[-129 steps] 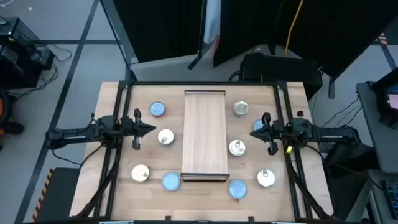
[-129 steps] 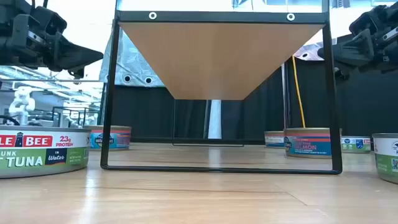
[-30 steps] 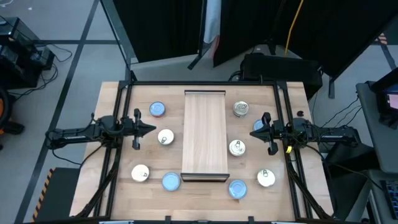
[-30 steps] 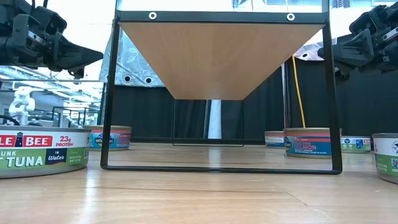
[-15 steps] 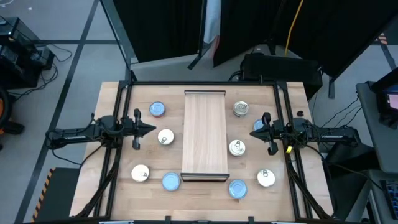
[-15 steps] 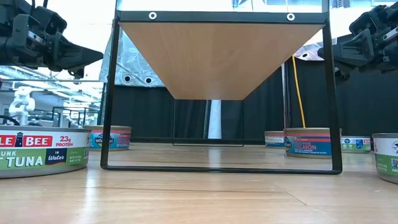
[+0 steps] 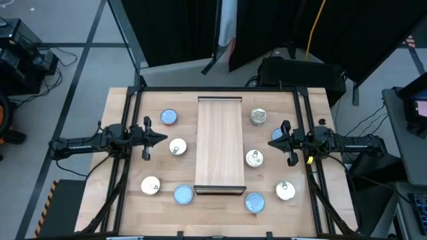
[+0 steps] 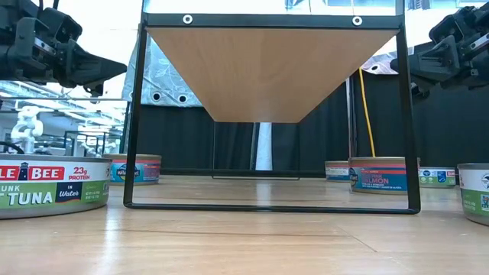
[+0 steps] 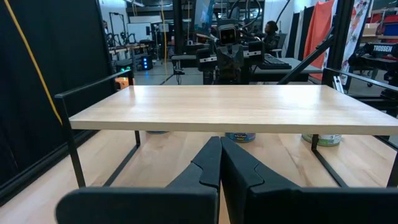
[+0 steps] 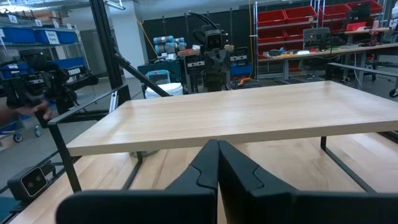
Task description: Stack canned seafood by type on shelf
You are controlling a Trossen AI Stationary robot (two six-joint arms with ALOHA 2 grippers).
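The shelf [image 7: 219, 143], a light-wood board on a black metal frame, stands in the middle of the table. Several cans of seafood rest on their bottoms on the tabletop on both sides of it: blue tops [image 7: 169, 117] [image 7: 183, 195] [image 7: 255, 202], white tops [image 7: 177, 147] [image 7: 150, 185] [image 7: 285, 191], silver tops [image 7: 259, 117] [image 7: 254, 158]. My left gripper [image 7: 162, 138] hangs shut and level above the table, left of the shelf, pointing at it [image 9: 221, 149]. My right gripper [image 7: 275, 141] hangs shut and level on the right side [image 10: 217, 146], above a partly hidden blue can [image 7: 276, 135].
The shelf's black legs [image 8: 136, 114] [image 8: 409, 114] stand on the tabletop, with open room under the board [image 8: 271, 72]. A black rail frame [image 7: 220, 90] runs along the table's far and side edges. A tuna can [image 8: 50, 187] lies close to the near edge.
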